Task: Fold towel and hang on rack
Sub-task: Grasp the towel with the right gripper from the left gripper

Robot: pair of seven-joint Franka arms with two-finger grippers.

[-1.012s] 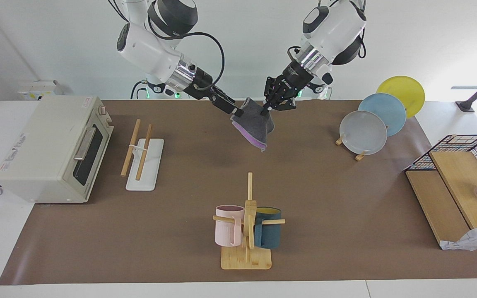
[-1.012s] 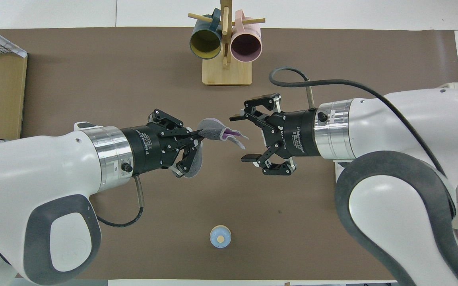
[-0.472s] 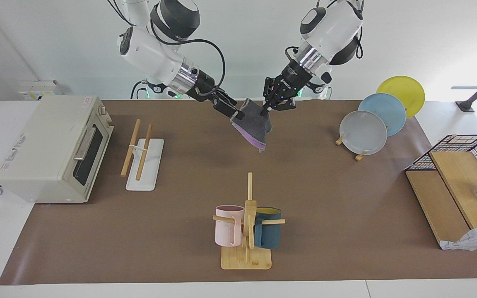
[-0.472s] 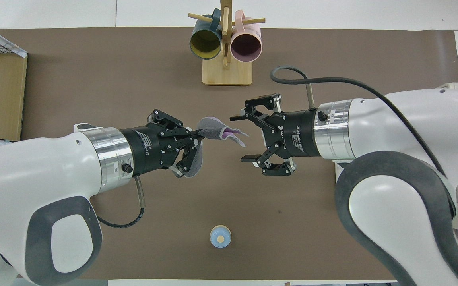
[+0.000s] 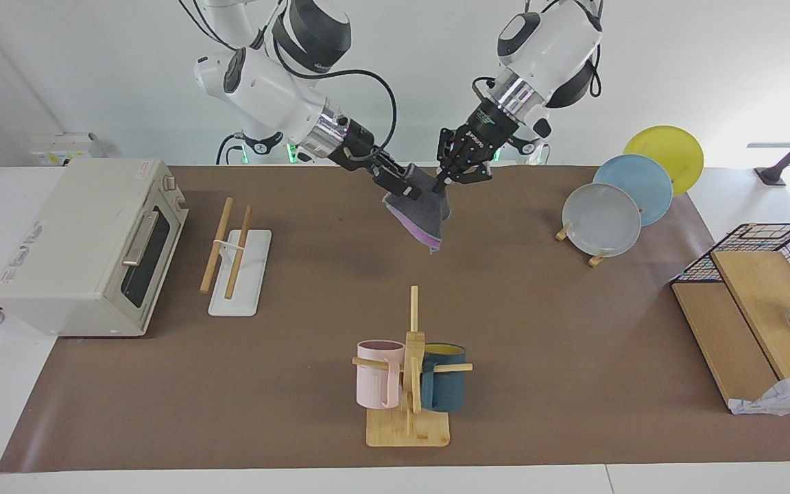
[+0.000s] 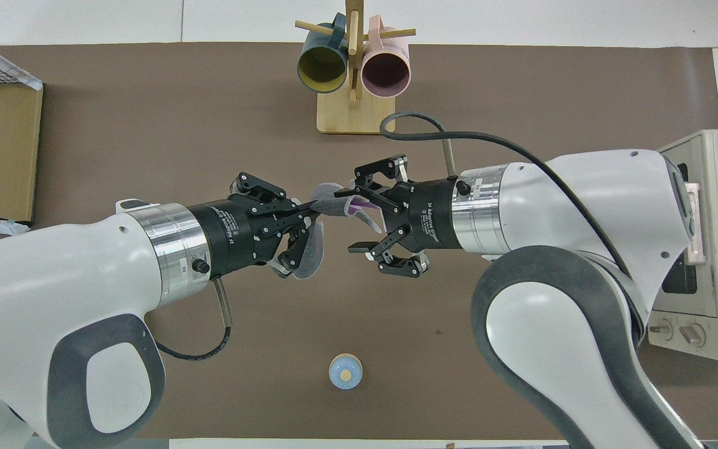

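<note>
Brown matting covers the table in the facing view; the towel (image 5: 421, 206) hangs in mid-air, pinched by the left gripper (image 5: 444, 180), with the right gripper (image 5: 405, 185) at its upper edge. The rack (image 5: 234, 254) lies toward the right arm's end, rods running away from the robots. Overhead, the right gripper's (image 6: 351, 218) fingertips stand apart, one against the cloth; the mugs (image 6: 354, 70) look empty.

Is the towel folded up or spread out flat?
Folded: the purple-and-grey cloth towel hangs doubled in the air, layered edges showing, pinched by the left end effector.
</note>
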